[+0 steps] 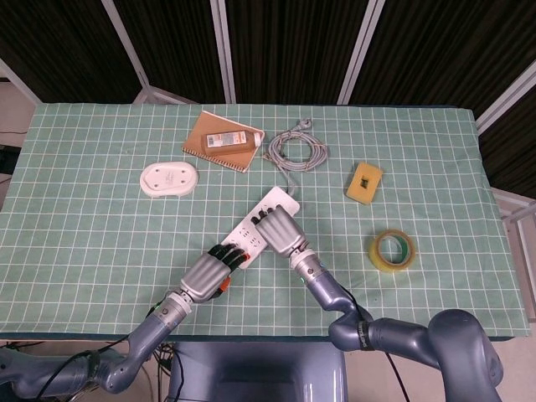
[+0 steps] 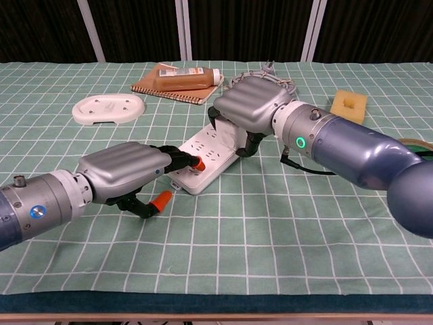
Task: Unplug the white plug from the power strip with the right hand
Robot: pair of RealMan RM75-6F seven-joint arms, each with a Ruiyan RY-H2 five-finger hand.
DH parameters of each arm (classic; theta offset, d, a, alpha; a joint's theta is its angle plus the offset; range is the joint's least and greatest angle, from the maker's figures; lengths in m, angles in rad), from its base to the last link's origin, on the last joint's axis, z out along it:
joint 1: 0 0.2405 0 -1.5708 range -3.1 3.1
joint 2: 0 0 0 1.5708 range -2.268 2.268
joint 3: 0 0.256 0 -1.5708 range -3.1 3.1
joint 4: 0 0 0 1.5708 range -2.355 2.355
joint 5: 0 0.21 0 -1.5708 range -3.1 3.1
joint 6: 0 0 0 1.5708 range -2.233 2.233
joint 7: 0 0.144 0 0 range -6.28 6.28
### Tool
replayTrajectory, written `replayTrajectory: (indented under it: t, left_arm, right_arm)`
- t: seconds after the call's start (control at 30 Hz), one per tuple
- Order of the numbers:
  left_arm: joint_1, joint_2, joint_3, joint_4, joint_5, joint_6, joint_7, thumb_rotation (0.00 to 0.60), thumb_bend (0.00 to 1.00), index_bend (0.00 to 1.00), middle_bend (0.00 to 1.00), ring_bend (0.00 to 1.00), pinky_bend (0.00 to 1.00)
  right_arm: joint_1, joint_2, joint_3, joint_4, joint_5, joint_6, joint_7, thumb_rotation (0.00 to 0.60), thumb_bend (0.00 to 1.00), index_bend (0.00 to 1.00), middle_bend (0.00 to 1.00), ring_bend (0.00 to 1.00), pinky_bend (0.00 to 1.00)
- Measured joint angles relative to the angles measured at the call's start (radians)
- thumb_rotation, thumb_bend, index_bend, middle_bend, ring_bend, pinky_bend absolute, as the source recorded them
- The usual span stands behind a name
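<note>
One power strip [image 1: 266, 219], white and oblong, lies diagonally near the middle of the desk [image 1: 100, 218], which is covered by a green cloth with a white grid; rows of dark socket openings show on the strip's top face in the chest view [image 2: 205, 154]. One white plug [image 2: 229, 132] sits at the strip's far end, mostly hidden beneath the right robot hand [image 1: 276, 231]; only a small white face of it shows below the knuckles, so its shape cannot be told in full. The right robot hand [image 2: 252, 108] arches over that far end with its fingers curled down around the plug, apparently gripping it, though the contact itself is hidden. The left robot hand [image 1: 211, 270] lies at the strip's near end, its dark fingers with orange tips [image 2: 196, 163] extended and pressing on the strip's near corner; it grasps nothing. Two robot hands are therefore in view, one at each end of the strip. One coiled grey cable [image 1: 295, 151] lies toward the far edge of the desk, a strand of it running down toward the strip. One brown notebook [image 1: 219, 144] lies left of the coil, with one brown bottle [image 1: 229, 140] lying flat on it. One white oval tray [image 1: 169, 178] lies toward the left edge. One yellow sponge block [image 1: 364, 182] with a dark slot lies toward the right edge, and one roll of yellow tape [image 1: 391, 249] lies nearer the front right corner.
</note>
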Motion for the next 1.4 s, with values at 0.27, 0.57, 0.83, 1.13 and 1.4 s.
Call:
replayTrajectory:
  t: [0.27,0.57,0.83,1.13,1.4]
  left_arm:
    - [-0.002,-0.005,-0.005,-0.006,-0.005,0.002,-0.006,0.6,0.59,0.14,0.14,0.08,0.21]
    - [-0.003,-0.007,-0.008,-0.016,-0.008,0.006,-0.007,0.6,0.59,0.14,0.14,0.08,0.21]
    - [-0.004,-0.006,-0.003,-0.014,-0.013,0.001,-0.008,0.6,0.59,0.14,0.14,0.08,0.22]
    - [-0.003,-0.002,0.001,-0.013,-0.015,-0.001,-0.014,0.6,0.59,0.14,0.14,0.08,0.22]
    - [-0.003,-0.005,0.002,-0.012,-0.02,0.0,-0.013,0.6,0.59,0.14,0.14,0.08,0.22]
  right_arm:
    - [-0.006,0.015,-0.012,-0.033,-0.006,0.009,-0.021,0.6,0.8,0.67,0.54,0.51,0.59]
    - [-0.016,0.035,-0.033,-0.075,-0.026,0.02,-0.031,0.6,0.8,0.67,0.54,0.51,0.59]
    - [-0.016,0.031,-0.036,-0.082,-0.032,0.023,-0.037,0.6,0.8,0.67,0.54,0.51,0.59]
    - [-0.012,0.032,-0.016,-0.099,-0.033,0.045,-0.046,0.6,0.8,0.67,0.54,0.51,0.59]
    - [-0.013,0.049,-0.003,-0.125,-0.032,0.063,-0.061,0.6,0.8,0.67,0.54,0.51,0.59]
